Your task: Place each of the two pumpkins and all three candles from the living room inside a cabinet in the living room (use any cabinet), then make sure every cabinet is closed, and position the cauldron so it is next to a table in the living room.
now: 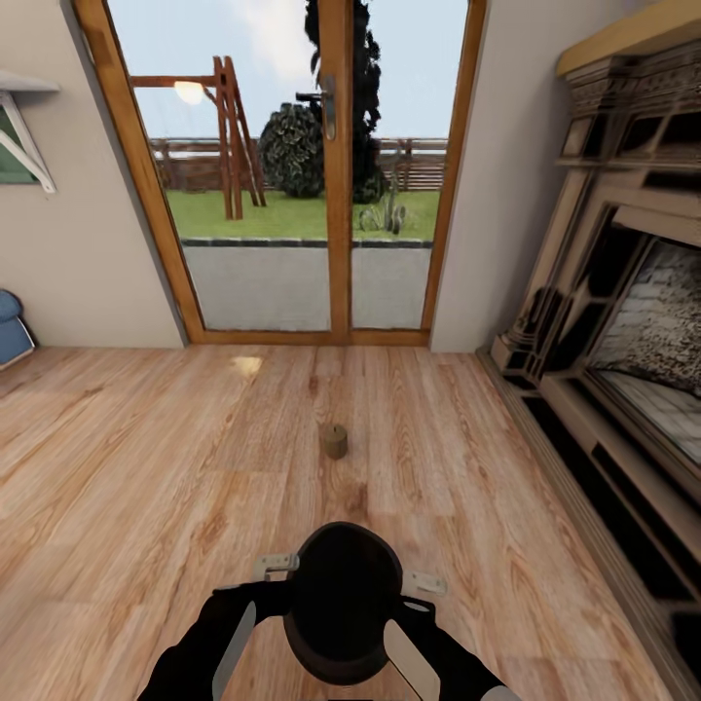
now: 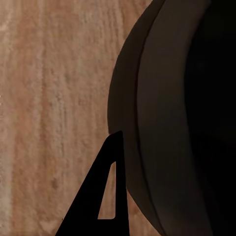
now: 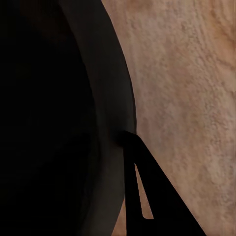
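A black round cauldron (image 1: 343, 599) hangs low in front of me in the head view, carried between both arms above the wooden floor. My left gripper (image 1: 277, 563) clamps its rim on one side and my right gripper (image 1: 424, 583) clamps the opposite side. In the left wrist view one dark finger (image 2: 105, 191) lies against the cauldron's outer wall (image 2: 167, 123); its partner is hidden. The right wrist view has a finger (image 3: 147, 196) against the wall (image 3: 73, 118) the same way. A short stubby candle (image 1: 335, 441) stands alone on the floor ahead of the cauldron. Pumpkins, cabinet and table are out of view.
Wood-framed glass doors (image 1: 336, 166) close the far wall, with a garden behind them. A large carved fireplace (image 1: 623, 331) runs along the right side. A blue object (image 1: 10, 331) sits at the left edge under a white shelf bracket (image 1: 24, 131). Open plank floor (image 1: 146, 467) lies around the candle.
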